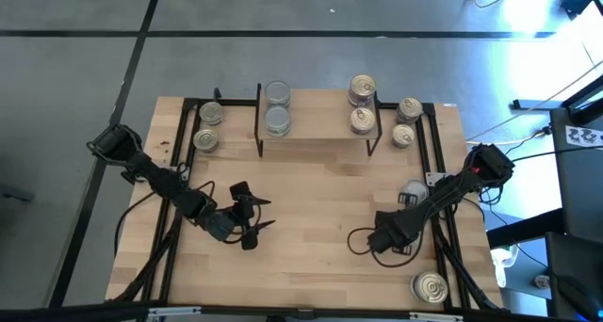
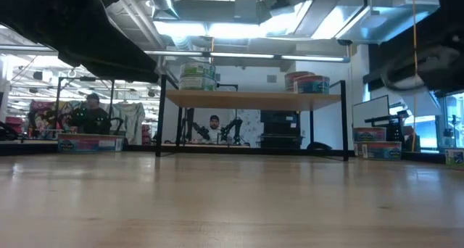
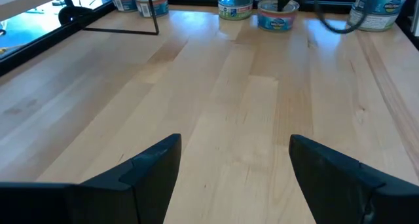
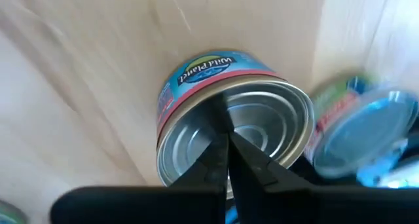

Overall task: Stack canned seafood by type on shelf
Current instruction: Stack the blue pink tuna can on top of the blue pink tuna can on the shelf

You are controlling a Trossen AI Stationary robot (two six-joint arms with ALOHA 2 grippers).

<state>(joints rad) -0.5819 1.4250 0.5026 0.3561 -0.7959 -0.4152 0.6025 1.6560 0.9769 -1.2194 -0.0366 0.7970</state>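
Tins [image 4: 229, 119] rigid, slick, light; you grip sidewalls. Right pincer [image 4: 226, 155] closed empty, left pincer [image 3: 232, 168] open.

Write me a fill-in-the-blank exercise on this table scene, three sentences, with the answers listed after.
1. The left gripper hangs over bare wood with its fingers ____.
2. The right gripper has its fingers ____.
3. The silver-lidded cans stand on the ____ end of the shelf in the high view, the gold-lidded cans at the other end.

Missing words: open; shut; left
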